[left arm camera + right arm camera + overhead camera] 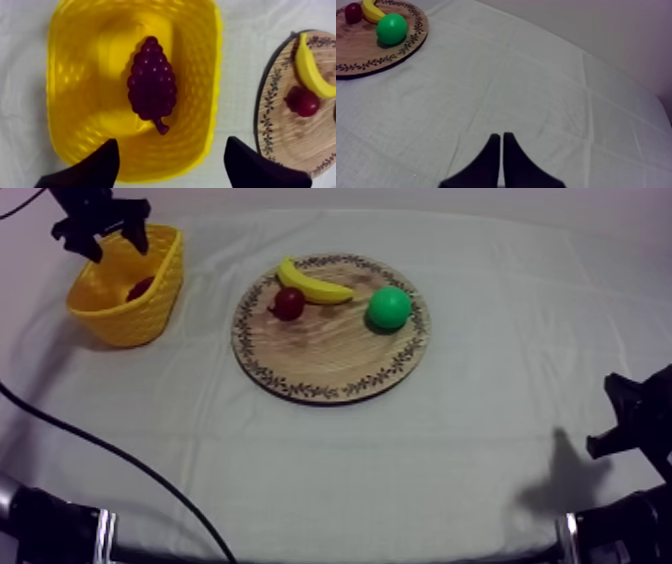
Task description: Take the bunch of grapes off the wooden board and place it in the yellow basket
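Where your left gripper (115,246) hangs at the upper left of the top view, its fingers (97,169) stand wide apart, empty, over the yellow basket (130,326). You will find the bunch of grapes (151,82) lying on the basket floor. Your right gripper (501,137), pressed into a narrow wedge, sits low at the right edge. Mid-frame, the wooden board (320,353) carries a banana (315,285), a small red fruit (288,304) and a round green fruit (389,307).
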`<state>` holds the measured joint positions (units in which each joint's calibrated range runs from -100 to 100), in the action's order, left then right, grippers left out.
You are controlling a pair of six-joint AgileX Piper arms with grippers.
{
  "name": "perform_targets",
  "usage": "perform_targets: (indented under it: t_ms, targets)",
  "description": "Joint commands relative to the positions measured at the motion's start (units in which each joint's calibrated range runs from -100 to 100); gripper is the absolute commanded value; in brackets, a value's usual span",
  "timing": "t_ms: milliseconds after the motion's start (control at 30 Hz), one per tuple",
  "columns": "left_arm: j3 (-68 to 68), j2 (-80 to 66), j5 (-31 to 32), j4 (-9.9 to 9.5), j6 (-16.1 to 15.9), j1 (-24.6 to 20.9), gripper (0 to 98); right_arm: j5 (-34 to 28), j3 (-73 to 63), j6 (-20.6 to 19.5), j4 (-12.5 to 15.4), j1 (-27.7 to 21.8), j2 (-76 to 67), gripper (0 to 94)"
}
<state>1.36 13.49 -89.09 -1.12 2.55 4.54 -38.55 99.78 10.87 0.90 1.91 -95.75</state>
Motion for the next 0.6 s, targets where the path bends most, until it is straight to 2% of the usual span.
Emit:
perform_targets:
  t_ms: [0, 200, 567]
  targets:
    - [1.6, -4.1, 0.8, 0.11, 0.1, 0.2, 73.5, 0.0, 0.0, 0.0, 0.0, 0.0, 0.0, 0.3]
    - [7.0, -13.0, 4.6, -0.03, -0.6, 1.0, 63.7, 0.0, 0.0, 0.0, 0.0, 0.0, 0.0, 0.3]
    - [25.0, -30.2, 22.4, -1.51, -3.3, 2.1, 46.6, 0.0, 0.0, 0.0, 0.0, 0.0, 0.0, 0.3]
